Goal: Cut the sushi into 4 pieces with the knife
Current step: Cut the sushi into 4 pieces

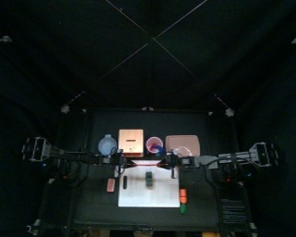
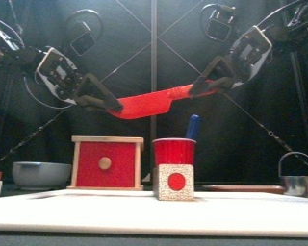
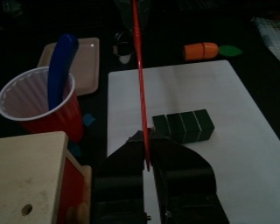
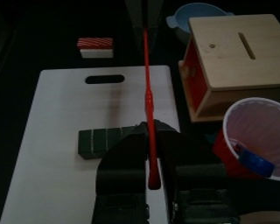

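The red toy knife [image 2: 153,101] hangs level in the air above the table, held at both ends. My left gripper [image 2: 109,100] is shut on its blade end and my right gripper [image 2: 207,88] is shut on its handle end. In the left wrist view the knife [image 3: 140,79] shows edge-on as a thin red line running out from the jaws. The dark green sushi roll [image 3: 184,125] lies in one piece on the white cutting board [image 3: 213,87], below the knife. The right wrist view shows the roll [image 4: 111,140] under the knife [image 4: 149,96].
A red cup [image 2: 175,152] holding a blue knife [image 2: 192,127] stands beside the wooden box [image 2: 108,163]. A blue-grey bowl [image 2: 41,174] sits at the left and a small metal pail [image 2: 295,179] at the right. A red-and-white toy [image 4: 95,45] and an orange toy [image 3: 201,51] lie off the board's ends.
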Controlling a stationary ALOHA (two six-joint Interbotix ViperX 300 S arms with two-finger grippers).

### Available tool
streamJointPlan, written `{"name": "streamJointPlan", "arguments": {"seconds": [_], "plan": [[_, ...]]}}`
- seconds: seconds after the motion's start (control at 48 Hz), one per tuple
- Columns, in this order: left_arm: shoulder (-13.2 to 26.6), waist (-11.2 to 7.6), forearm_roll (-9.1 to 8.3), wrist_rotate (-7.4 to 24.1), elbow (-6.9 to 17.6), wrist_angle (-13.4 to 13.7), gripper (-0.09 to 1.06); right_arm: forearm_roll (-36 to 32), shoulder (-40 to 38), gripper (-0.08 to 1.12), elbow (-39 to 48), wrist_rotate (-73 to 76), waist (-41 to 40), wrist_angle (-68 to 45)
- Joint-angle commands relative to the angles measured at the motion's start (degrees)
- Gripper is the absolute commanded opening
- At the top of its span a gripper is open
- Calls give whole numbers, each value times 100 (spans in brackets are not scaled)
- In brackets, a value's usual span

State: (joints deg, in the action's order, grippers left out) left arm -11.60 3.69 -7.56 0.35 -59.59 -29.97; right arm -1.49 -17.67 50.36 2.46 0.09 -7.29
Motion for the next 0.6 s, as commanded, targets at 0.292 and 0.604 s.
{"name": "streamJointPlan", "arguments": {"seconds": [0.292,0.604], "plan": [[967,-246,176,-26,202,-1415,18,501,483,12,-62,0,237,185],[1696,-554,519,-18,510,-1775,18,554,703,12,-26,0,167,439]]}}
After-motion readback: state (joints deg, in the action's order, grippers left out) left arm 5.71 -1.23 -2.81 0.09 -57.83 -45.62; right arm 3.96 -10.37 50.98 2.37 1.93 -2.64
